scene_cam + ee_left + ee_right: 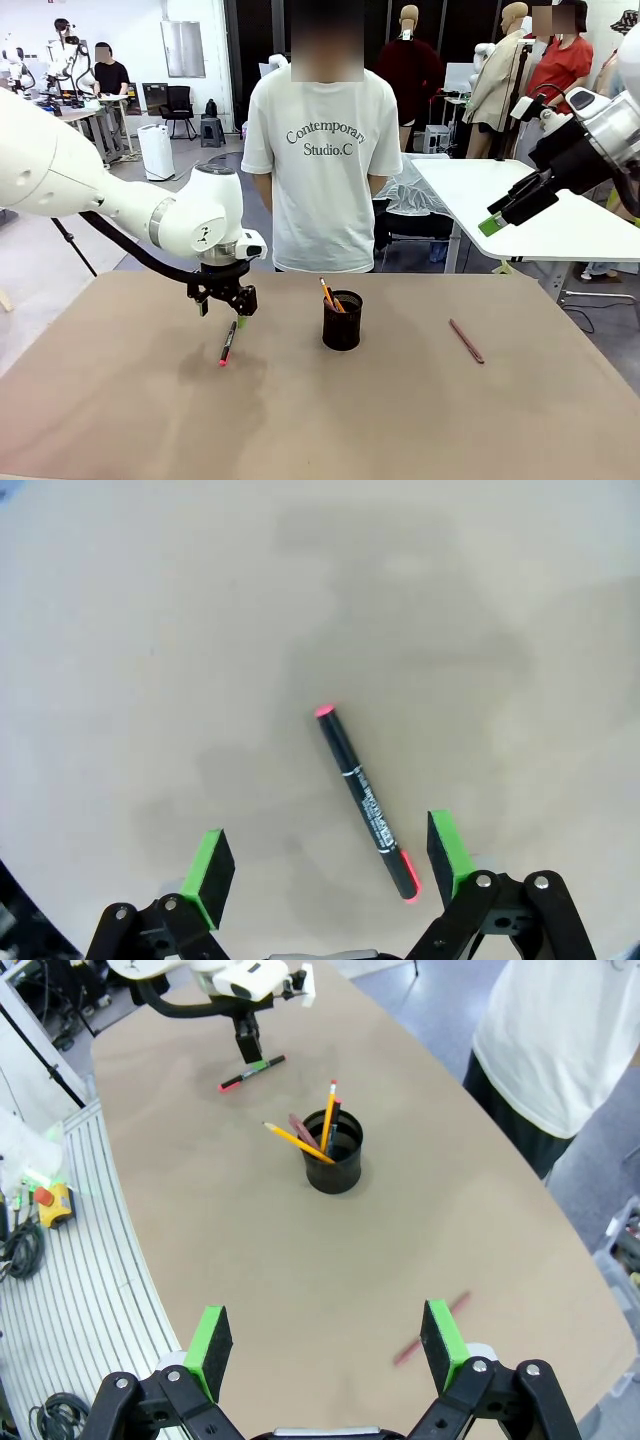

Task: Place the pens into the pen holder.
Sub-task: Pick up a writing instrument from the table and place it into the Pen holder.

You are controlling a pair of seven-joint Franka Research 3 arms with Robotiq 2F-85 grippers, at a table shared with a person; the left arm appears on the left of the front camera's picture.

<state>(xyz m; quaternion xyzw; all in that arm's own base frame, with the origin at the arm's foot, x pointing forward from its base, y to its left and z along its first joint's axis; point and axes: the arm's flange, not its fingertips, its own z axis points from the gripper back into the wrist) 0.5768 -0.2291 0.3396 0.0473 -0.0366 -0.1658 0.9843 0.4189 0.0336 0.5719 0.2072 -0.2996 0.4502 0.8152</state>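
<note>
1 black pen (228,343), 1 maroon pen (466,341) on table (400,420); shirt (322,180) reads "Contemporary Studio.C".

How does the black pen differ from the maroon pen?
The black pen has red ends; the maroon pen is one dull colour. The black pen lies left of the pen holder beneath the open left jaws; the maroon pen lies right of it, unattended. Both lie flat on the table, outside the holder.

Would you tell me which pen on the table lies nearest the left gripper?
The black pen with red ends, right below the left gripper; the maroon pen lies far off, past the pen holder.
</note>
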